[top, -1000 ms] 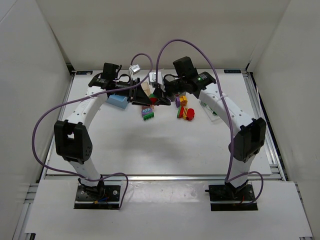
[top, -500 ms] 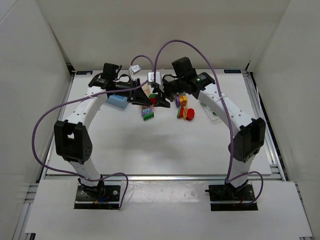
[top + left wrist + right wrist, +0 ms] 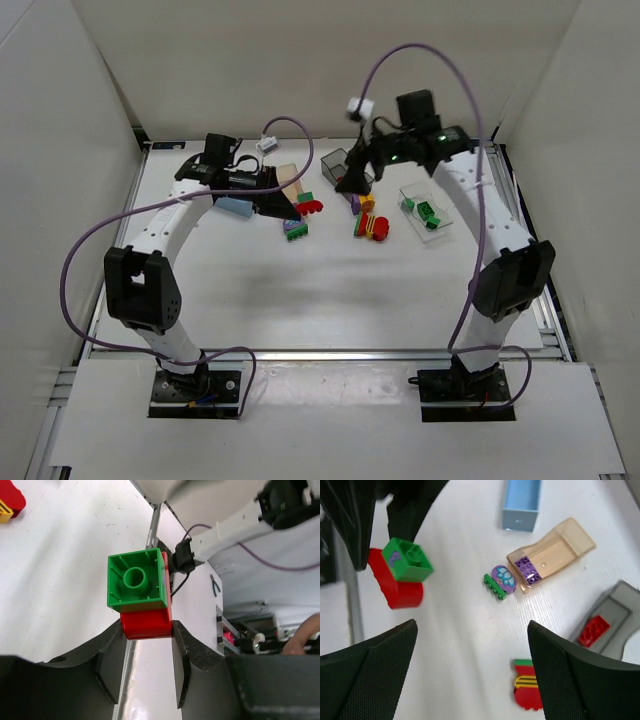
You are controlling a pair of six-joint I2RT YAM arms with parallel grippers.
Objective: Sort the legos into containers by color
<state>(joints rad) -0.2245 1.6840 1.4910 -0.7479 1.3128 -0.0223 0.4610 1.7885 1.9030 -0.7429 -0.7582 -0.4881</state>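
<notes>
My left gripper (image 3: pixel 146 630) is shut on a red lego (image 3: pixel 147 622) with a green lego (image 3: pixel 137 580) stuck on top, held above the table near the tan container (image 3: pixel 290 180). In the top view this clump (image 3: pixel 308 205) sticks out from the left gripper (image 3: pixel 292 206). My right gripper (image 3: pixel 352 178) hangs open and empty, raised over the dark grey container (image 3: pixel 338 163). A purple-green clump (image 3: pixel 500 580) and a red-yellow-green clump (image 3: pixel 527 685) lie on the table. The tan container (image 3: pixel 552 552) holds a purple brick (image 3: pixel 528 570). A red brick (image 3: pixel 592 630) lies in the grey container (image 3: pixel 612 617).
The light blue container (image 3: pixel 236 205) sits partly under the left arm. The clear container (image 3: pixel 425 210) at the right holds green bricks (image 3: pixel 428 212). A small purple-yellow clump (image 3: pixel 360 203) stands beside the red one. Purple cables arch over both arms.
The right gripper has opened, left the red-green clump and pulled up and back to the right. The left gripper still holds that clump.
</notes>
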